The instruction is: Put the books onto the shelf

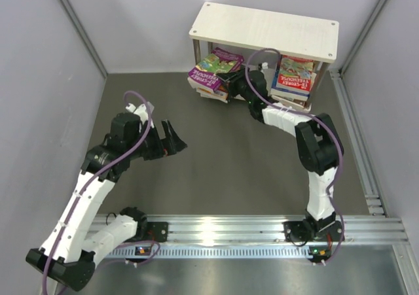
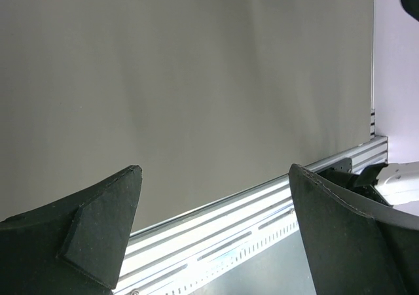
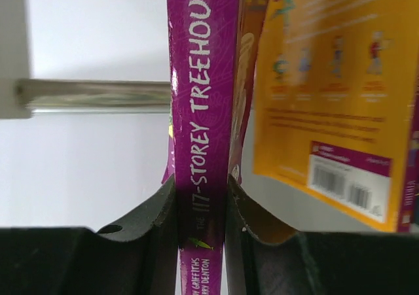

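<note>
The shelf (image 1: 265, 27) stands at the back of the table, its pale top board over a lower tier. On that tier a tilted pile of books (image 1: 213, 72) leans at the left and a second pile (image 1: 293, 76) sits at the right. My right gripper (image 1: 241, 86) reaches in between them. In the right wrist view it (image 3: 201, 184) is shut on the spine of a purple book (image 3: 200, 79), with an orange-yellow back cover (image 3: 327, 79) just to its right. My left gripper (image 1: 175, 140) hangs open over the bare table, far from the shelf, with nothing between its fingers (image 2: 98, 223).
A thin metal shelf leg (image 3: 98, 95) crosses the right wrist view left of the purple book. An aluminium rail (image 1: 262, 226) runs along the near table edge, also seen under the left gripper (image 2: 229, 223). Grey walls close in both sides.
</note>
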